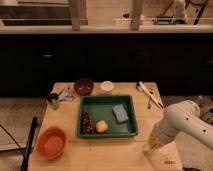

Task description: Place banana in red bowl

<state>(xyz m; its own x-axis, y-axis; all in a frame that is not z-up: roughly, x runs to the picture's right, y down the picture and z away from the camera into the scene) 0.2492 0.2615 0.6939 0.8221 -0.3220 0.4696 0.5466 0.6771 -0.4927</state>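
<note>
We see the gripper (pixel 153 143) at the end of the white arm, low over the near right corner of the wooden table (pixel 100 157), and we cannot tell if it is open or closed. A small pale yellow bit right at its tip looks to us like the banana (pixel 148 148), so the banana is at the near right. The red bowl (pixel 51 142) sits at the near left corner, so the whole table lies between them. If the hold on the banana is weak, we think it could slip out on the way and land on the table or in the green tray (pixel 107 99). The banana is slim and bent, so it may also turn in the grip. There is a second bowl too, a dark red-brown bowl (pixel 83 86) at the far side, and the arm could go to the wrong one. The bright one at the near left seems to us the right one. The tray stands in the middle, with a blue-grey sponge (pixel 120 113), a round orange fruit (pixel 102 126) and a dark bunch (pixel 87 122) inside. A low path across could bump its rim, so we would go high or along the near edge. A small white cup (pixel 106 87), a green cup (pixel 53 101) at the far left and some long tools (pixel 150 95) at the far right are well out of the way. A black pole (pixel 30 142) stands just left of the red bowl — the arm could knock it if it goes too far.
</note>
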